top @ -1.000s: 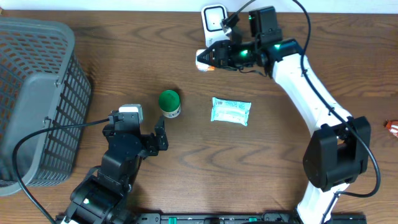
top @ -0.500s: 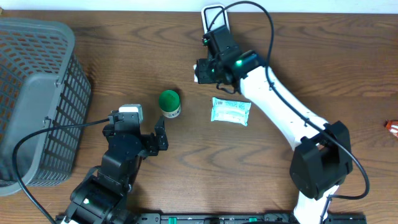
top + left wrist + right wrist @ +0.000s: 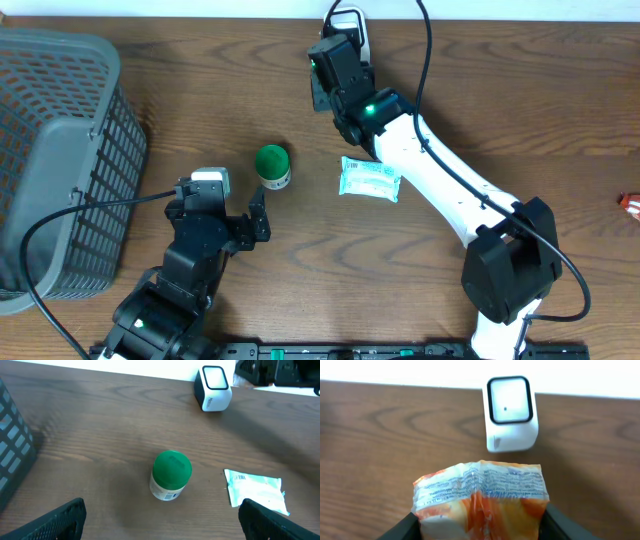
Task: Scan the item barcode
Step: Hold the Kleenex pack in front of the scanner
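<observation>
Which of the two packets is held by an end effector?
The orange packet, gripped in the right end effector; the pale green packet lies free on the table.

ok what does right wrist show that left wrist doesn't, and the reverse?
Right wrist only: an orange snack packet held in the right gripper.
Left wrist only: a green-lidded jar, a white-and-teal packet with a barcode, and the edge of the basket.
Both: the white scanner on the wooden table.

Fine print on orange packet (image 3: pixel 480 495) unreadable; pale packet (image 3: pixel 257 491) bears a barcode (image 3: pixel 240 478).
</observation>
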`<state>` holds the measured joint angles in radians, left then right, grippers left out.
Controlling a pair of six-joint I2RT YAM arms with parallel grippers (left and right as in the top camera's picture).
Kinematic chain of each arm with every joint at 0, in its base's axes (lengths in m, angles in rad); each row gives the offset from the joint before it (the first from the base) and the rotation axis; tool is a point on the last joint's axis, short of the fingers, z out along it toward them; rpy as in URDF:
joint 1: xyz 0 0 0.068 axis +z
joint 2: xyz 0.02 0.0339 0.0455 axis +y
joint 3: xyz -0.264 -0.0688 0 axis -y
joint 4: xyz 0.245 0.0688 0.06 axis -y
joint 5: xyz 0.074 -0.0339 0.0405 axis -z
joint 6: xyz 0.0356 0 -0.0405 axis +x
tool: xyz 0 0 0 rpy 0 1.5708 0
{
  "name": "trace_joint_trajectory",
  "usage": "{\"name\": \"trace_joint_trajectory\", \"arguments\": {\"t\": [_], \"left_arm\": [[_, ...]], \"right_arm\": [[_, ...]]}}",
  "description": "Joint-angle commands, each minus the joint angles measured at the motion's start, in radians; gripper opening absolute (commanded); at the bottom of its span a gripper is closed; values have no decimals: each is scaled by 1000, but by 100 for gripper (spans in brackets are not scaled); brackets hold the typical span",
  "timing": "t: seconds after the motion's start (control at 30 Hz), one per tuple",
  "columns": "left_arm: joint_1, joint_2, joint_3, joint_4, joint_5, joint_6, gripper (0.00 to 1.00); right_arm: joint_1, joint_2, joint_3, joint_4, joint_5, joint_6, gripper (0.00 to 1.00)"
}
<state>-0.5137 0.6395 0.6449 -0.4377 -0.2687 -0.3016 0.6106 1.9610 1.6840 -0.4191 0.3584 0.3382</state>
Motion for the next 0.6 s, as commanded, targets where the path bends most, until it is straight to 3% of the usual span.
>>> {"name": "trace_joint_trajectory", "arguments": {"t": [0.0, 0.4, 0.57], "left_arm": [[4, -1, 2, 3, -13, 13, 98], [4, -1, 2, 3, -13, 13, 98], [4, -1, 2, 3, -13, 13, 98]], "right_arm": [[3, 9, 18, 57, 37, -33, 51], [-60, 122, 18, 402, 33, -141, 50], [-92, 231, 18, 630, 33, -218, 52]]}}
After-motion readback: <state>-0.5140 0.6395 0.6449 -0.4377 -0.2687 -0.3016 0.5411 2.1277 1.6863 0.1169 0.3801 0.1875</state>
